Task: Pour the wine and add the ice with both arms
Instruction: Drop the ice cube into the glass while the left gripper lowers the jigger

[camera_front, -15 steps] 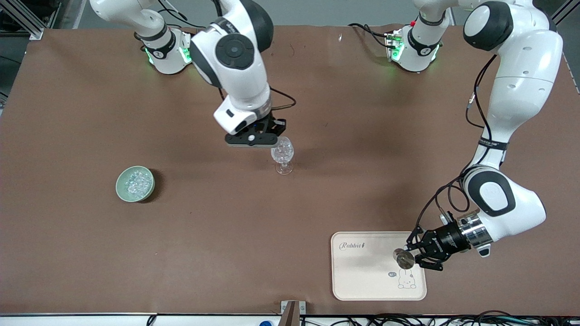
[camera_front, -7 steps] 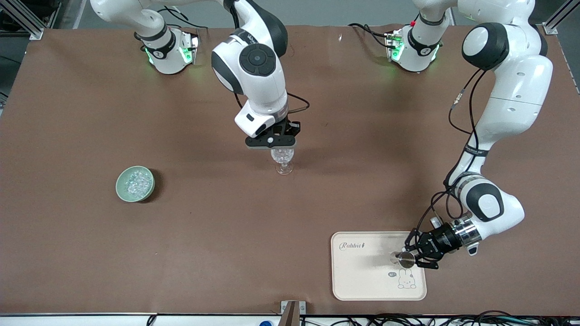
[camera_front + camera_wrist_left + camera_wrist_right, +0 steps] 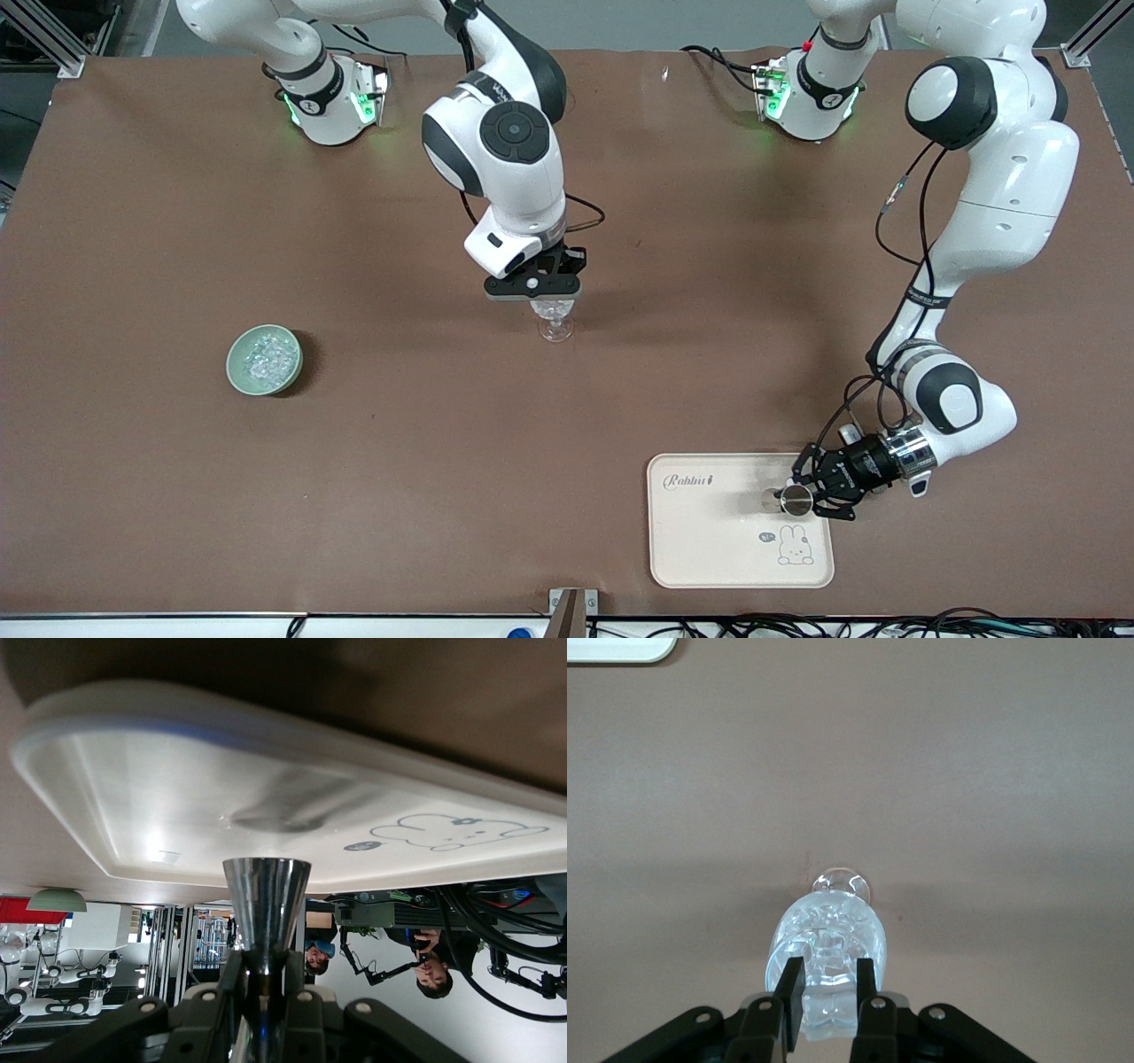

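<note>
A clear stemmed glass (image 3: pixel 555 326) packed with ice (image 3: pixel 829 935) stands mid-table. My right gripper (image 3: pixel 551 301) hangs directly over its mouth, shut on one ice chunk (image 3: pixel 829 1014) held between its fingers (image 3: pixel 788 990). More ice (image 3: pixel 265 355) fills a green bowl (image 3: pixel 236 373) toward the right arm's end. My left gripper (image 3: pixel 795 499) is shut on the narrow waist of a shiny metal cup (image 3: pixel 266 895), held upright low over a cream tray (image 3: pixel 709 540). Wine is out of view.
The tray (image 3: pixel 133 788) carries a rabbit drawing (image 3: pixel 795 545) and lies near the table's front edge toward the left arm's end. Cables run along that front edge. Brown tabletop lies bare between the bowl, the glass and the tray.
My right gripper has shifted slightly and come lower over the glass with the ice chunk. The left arm drew in and shifted the metal cup slightly over the tray.
</note>
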You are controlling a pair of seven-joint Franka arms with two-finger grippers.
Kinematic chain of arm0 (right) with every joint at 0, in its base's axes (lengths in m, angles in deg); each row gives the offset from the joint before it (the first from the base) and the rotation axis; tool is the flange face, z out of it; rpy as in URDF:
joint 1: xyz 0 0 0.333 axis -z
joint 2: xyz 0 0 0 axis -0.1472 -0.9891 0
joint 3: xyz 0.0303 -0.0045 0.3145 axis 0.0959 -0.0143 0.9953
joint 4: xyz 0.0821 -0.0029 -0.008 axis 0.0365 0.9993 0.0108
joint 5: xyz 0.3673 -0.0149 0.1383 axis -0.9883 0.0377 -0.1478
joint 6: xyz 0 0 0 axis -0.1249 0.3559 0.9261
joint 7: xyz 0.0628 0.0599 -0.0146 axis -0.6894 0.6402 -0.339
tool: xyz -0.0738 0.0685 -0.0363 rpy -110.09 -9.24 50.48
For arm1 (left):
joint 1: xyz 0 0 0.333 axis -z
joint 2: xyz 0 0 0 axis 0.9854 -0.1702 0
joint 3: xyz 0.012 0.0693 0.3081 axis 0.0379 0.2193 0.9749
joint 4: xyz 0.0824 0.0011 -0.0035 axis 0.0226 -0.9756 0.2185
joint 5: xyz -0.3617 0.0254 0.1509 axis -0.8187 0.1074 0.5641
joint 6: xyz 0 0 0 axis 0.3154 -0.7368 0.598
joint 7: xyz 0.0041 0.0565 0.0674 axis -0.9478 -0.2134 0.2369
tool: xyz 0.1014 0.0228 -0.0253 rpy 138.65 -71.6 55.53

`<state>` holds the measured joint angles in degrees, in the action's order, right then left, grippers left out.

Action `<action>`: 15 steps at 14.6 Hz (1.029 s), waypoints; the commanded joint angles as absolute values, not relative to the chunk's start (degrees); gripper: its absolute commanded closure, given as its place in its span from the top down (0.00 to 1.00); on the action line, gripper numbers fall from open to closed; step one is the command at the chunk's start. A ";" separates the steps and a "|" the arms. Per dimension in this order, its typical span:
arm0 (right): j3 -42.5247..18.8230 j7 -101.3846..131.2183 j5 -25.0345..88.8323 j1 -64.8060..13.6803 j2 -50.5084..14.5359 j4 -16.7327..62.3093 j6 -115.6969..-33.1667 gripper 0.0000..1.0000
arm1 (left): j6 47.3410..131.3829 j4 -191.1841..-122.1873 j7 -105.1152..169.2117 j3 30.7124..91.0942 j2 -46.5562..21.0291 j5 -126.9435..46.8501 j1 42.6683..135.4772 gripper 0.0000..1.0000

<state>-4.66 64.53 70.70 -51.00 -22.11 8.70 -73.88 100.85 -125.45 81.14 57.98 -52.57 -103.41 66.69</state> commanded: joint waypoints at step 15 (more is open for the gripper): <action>-6.67 54.79 74.55 -41.89 -16.25 8.14 -69.56 1.00 | 99.90 -124.12 74.29 57.70 -54.73 -107.26 67.19 0.40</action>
<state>-7.52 60.61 73.81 -47.31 -20.49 7.13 -72.00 100.56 -125.40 75.93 57.88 -53.95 -105.70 66.93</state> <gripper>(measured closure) 0.000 0.744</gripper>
